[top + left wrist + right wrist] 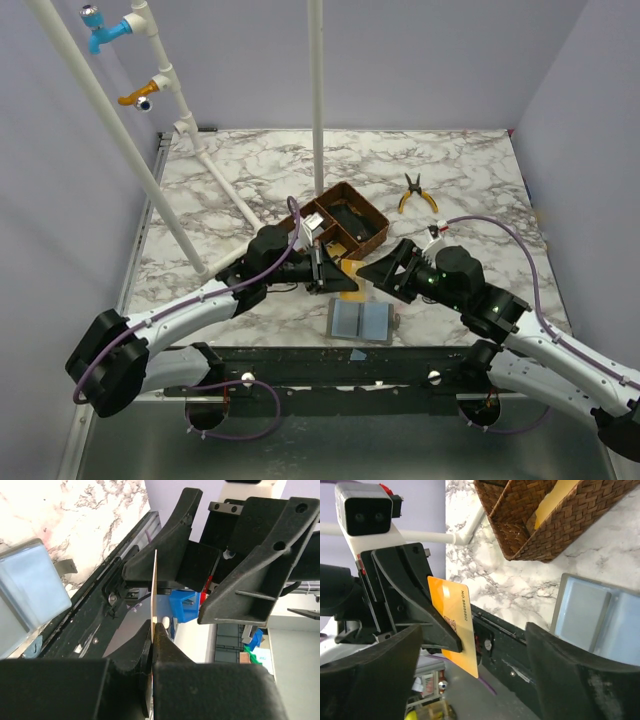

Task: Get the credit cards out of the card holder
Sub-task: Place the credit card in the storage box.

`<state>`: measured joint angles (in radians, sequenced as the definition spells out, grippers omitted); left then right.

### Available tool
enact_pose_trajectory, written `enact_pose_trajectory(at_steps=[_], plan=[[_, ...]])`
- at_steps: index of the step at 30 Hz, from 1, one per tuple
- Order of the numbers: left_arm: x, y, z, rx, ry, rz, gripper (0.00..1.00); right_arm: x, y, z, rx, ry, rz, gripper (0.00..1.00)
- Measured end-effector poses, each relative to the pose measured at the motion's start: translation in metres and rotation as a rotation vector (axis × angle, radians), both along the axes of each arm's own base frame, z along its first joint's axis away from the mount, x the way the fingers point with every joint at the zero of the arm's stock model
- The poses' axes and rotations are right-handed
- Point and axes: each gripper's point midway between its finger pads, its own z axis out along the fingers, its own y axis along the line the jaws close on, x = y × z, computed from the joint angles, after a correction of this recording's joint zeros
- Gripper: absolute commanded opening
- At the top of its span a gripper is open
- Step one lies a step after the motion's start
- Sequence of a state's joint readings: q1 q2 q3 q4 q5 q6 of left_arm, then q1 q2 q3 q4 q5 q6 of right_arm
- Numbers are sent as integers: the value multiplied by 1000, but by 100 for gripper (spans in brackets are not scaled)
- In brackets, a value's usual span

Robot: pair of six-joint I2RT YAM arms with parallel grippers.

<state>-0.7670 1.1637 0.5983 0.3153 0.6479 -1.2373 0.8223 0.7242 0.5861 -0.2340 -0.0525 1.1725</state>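
The grey card holder [360, 321] lies open on the marble near the front edge, its pale blue inside up; it shows in the left wrist view [25, 592] and the right wrist view [600, 620]. My left gripper [340, 276] is shut on an orange credit card [351, 267], held on edge above the table. The card shows edge-on in the left wrist view [154, 587], pinched at my left gripper [154, 628]. In the right wrist view its orange face [457, 630] is plain to see. My right gripper [384, 271] [475, 680] is open and empty, facing the card.
A brown woven three-compartment tray [372, 222] stands behind the grippers, with a whitish card [311, 222] in one compartment and a yellow card [555, 497] in another. Yellow-handled pliers [417, 194] lie at the back right. White pipes [316, 100] rise behind.
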Motion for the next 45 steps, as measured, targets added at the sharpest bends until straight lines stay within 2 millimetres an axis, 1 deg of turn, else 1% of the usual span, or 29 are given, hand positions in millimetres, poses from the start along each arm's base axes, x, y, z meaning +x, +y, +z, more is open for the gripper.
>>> enact_pose_trajectory(at_steps=[2, 3, 8, 13, 19, 23, 24, 25, 28, 31, 37, 42, 45], plan=[[-1, 1, -1, 8, -2, -1, 0, 0, 0, -1, -5, 0, -1, 99], [-2, 2, -2, 14, -4, -2, 0, 0, -1, -2, -8, 0, -2, 100], [-3, 7, -6, 61, -19, 1, 0, 4, -6, -8, -36, 10, -32, 100], [0, 14, -6, 124, -60, 27, 0, 10, -13, -17, -71, 22, -84, 100], [7, 25, -6, 224, -120, 66, 0, 18, -22, -26, -104, 34, -158, 100], [15, 31, -3, 286, -155, 91, 0, 24, -30, -35, -128, 56, -218, 100], [26, 40, 4, 341, -203, 128, 0, 28, -36, -47, -155, 76, -267, 100], [26, 40, 4, 341, -203, 128, 0, 28, -37, -47, -155, 76, -268, 100], [33, 45, 2, 385, -210, 145, 0, 37, -45, -49, -169, 67, -339, 100], [44, 48, -1, 436, -211, 159, 0, 45, -55, -52, -186, 66, -417, 100], [63, 55, -4, 538, -208, 183, 0, 54, -70, -63, -234, 97, -530, 100], [79, 62, -3, 609, -214, 201, 0, 67, -75, -63, -297, 116, -596, 100], [92, 64, -3, 656, -232, 207, 0, 81, -77, -60, -326, 121, -622, 100]])
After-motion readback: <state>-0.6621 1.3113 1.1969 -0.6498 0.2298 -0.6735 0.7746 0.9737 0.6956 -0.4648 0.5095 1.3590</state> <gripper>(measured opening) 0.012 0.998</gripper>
